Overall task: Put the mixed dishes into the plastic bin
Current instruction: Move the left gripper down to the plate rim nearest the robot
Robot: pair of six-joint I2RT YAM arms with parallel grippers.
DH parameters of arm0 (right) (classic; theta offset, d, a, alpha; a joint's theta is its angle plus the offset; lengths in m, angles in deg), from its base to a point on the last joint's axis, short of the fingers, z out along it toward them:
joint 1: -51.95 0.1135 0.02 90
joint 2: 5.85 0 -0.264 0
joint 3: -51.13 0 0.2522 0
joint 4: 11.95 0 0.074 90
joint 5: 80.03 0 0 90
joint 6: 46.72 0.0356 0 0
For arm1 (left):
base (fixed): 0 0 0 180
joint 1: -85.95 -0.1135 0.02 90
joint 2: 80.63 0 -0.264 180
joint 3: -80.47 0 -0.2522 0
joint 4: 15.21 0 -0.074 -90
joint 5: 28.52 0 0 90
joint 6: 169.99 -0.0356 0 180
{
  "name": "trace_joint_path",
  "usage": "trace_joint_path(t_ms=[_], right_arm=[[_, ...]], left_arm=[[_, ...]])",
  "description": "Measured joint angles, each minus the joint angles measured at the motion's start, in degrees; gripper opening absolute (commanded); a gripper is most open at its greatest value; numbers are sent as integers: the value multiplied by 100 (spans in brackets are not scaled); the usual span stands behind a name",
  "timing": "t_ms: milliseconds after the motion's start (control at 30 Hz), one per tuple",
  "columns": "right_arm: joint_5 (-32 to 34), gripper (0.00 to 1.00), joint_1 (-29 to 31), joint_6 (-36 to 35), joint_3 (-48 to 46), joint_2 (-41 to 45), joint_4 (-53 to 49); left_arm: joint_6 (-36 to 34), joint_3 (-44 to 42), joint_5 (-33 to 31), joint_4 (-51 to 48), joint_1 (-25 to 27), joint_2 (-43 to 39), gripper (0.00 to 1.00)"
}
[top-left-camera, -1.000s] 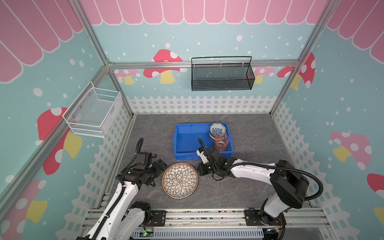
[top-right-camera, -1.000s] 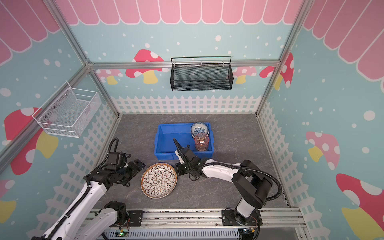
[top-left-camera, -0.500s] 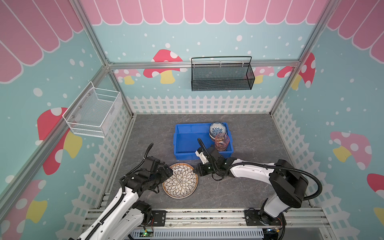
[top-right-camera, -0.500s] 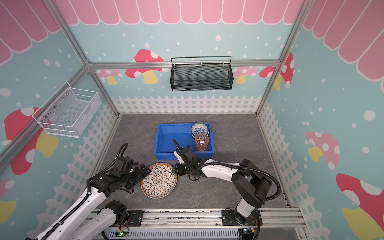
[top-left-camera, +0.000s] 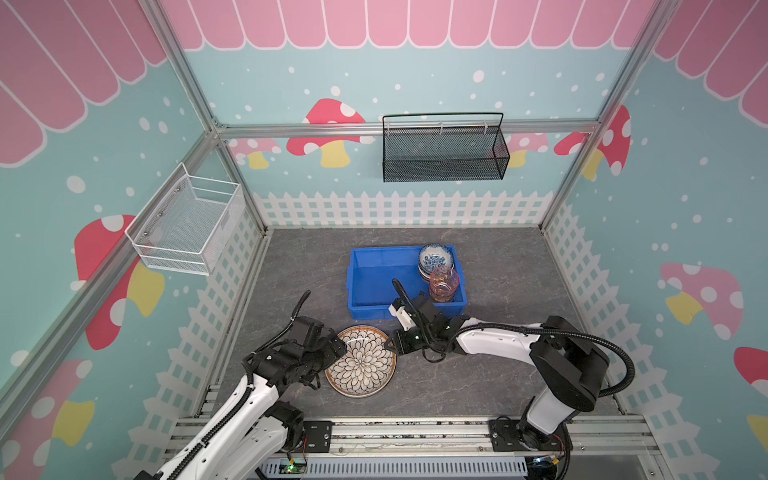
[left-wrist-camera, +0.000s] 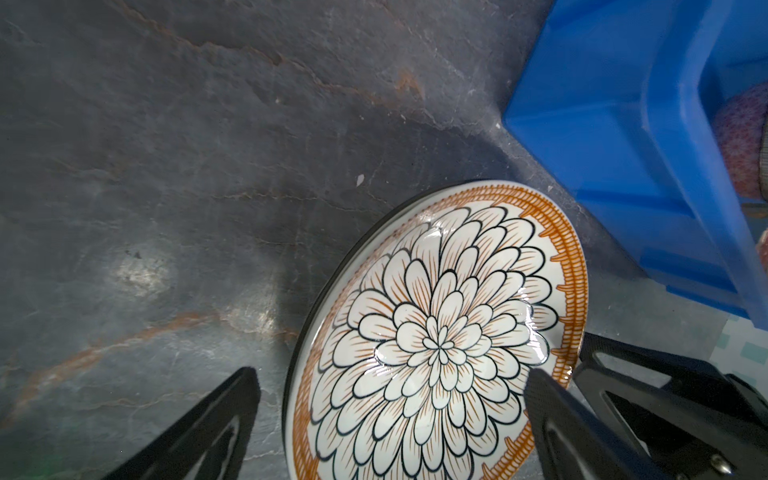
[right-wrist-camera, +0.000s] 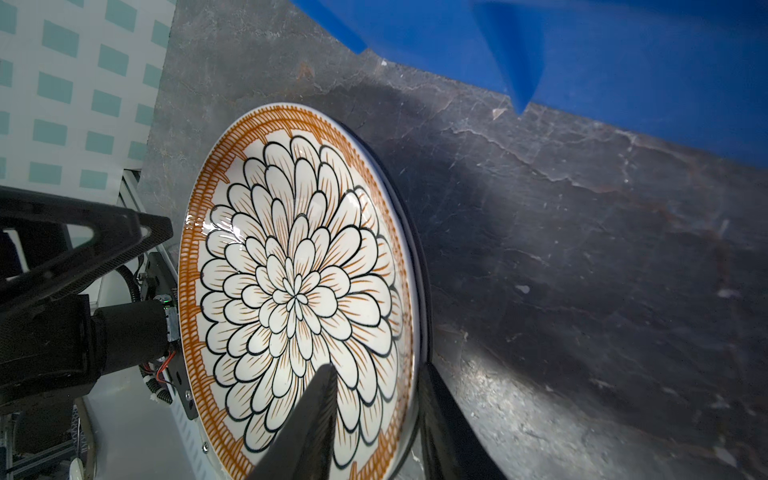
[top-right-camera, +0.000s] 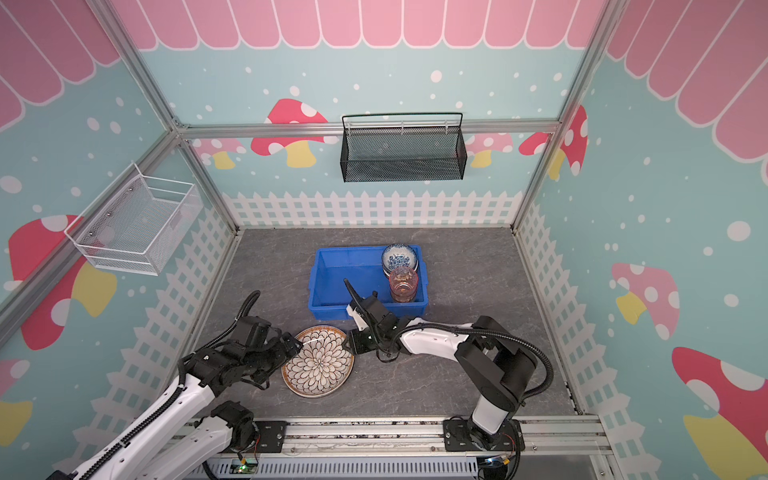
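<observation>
Brown-rimmed petal-pattern ceramic plate (top-left-camera: 360, 365) on grey bench (top-left-camera: 498, 270); left fingers (left-wrist-camera: 216, 424) spread wide astride rim; right fingers (right-wrist-camera: 307, 424) apparently slack around rim.

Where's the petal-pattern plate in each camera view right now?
In a top view: petal-pattern plate at front centre of the table, just before the blue bin.
In a top view: same spot, bin behind it.
Left wrist: close up, beside the bin's corner.
Right wrist: close up, bin wall beyond.
Shared landmark: the blue bin.

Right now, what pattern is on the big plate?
The plate has black-outlined white petals, orange-brown rim; left wrist view best.
</observation>
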Motion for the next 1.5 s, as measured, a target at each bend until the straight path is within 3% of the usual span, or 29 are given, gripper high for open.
trace_joint_path(t_ms=[1500], right_arm=[[-133,33,2,254,-13,-151,415]], left_arm=[[238,-114,-304,334,400,256,99]])
